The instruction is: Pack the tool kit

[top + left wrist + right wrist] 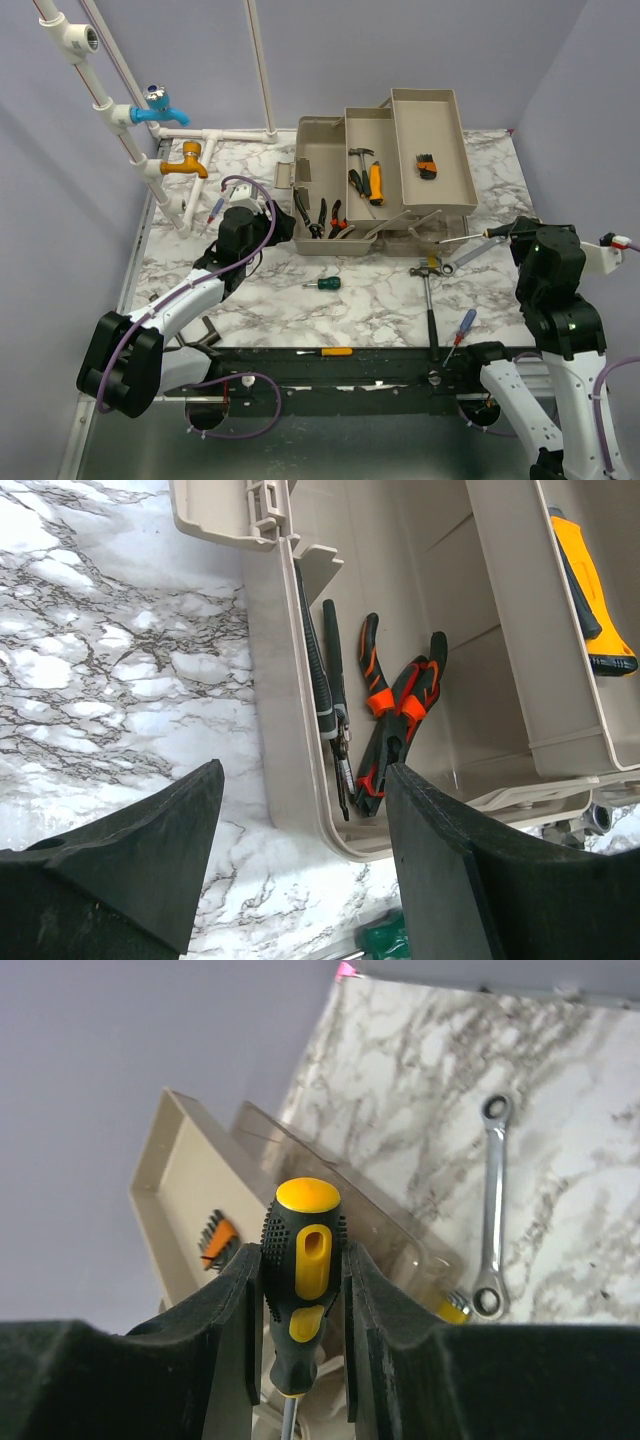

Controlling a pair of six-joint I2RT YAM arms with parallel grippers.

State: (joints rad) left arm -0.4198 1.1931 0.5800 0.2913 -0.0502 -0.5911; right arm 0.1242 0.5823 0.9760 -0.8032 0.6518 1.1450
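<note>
In right hand (303, 1260) — ribbed yellow-black screwdriver (305, 1200) | beige plastic toolbox (318, 150) open

Beige toolbox (318, 160) open, trays (425, 120) folded out, holding pliers (318, 215) and hex keys (427, 166); hammer (430, 300) and green-handled screwdriver (325, 283) lie loose just in front of it.

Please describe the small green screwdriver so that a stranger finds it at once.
Find the open beige toolbox at the back of the marble table. Just in front of its left half lies a short screwdriver. Only it has a green handle; the yellow-handled screwdriver and the red-and-blue one lie farther from the box.
</note>
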